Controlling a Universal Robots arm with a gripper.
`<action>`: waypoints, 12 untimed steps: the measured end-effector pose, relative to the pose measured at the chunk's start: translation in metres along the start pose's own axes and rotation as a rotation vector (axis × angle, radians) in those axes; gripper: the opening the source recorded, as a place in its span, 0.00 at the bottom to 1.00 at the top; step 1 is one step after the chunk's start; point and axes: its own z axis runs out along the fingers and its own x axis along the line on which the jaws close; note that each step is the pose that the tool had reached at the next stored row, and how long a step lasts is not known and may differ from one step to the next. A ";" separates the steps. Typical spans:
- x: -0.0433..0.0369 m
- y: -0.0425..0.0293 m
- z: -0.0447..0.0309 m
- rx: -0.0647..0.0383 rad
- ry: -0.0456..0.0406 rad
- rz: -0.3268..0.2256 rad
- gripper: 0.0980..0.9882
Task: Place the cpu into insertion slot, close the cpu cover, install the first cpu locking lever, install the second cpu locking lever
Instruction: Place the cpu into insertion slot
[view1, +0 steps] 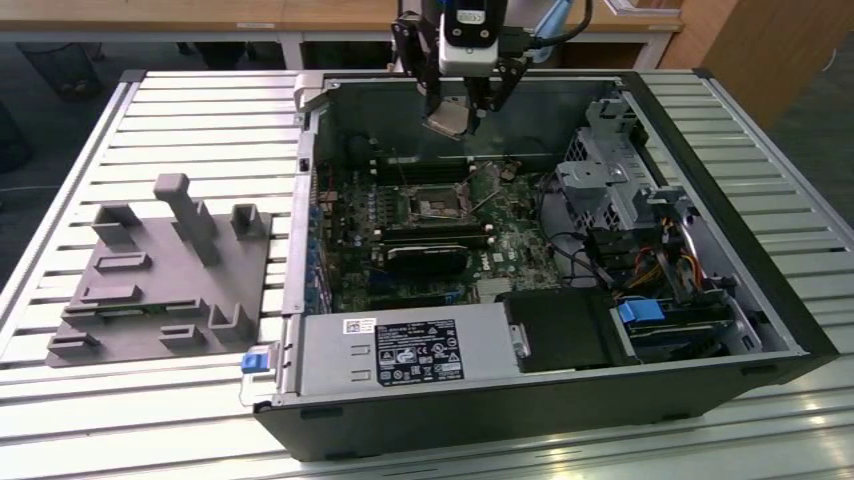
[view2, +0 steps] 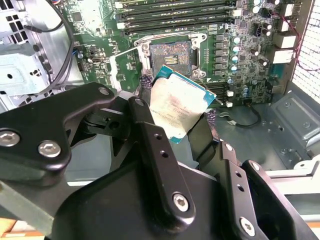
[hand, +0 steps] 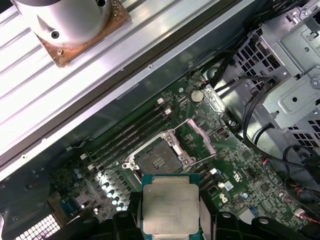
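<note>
The claw (view1: 458, 110) grips the cpu (view1: 446, 122) by its edges, tilted, high over the far side of the case (view1: 751, 250). The open slot (view1: 438, 205) lies below it, nearer, well apart.

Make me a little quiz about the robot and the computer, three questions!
1. True or false: the flat square silver-grey metal cpu already lies in the small square dark-centred insertion slot.
2. What holds the cpu? A: the black jaws. B: a hand. C: nothing.
3. Fill in: the slot sits on a ___ circuit board.
Key: 1 false; 2 A; 3 green.
</note>
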 end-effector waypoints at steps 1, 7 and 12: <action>0.0000 0.0000 0.0001 0.000 -0.0003 0.003 0.50; 0.0000 0.0000 0.0003 0.000 -0.0019 0.021 0.50; 0.0000 0.0000 0.0005 -0.001 -0.0031 0.035 0.50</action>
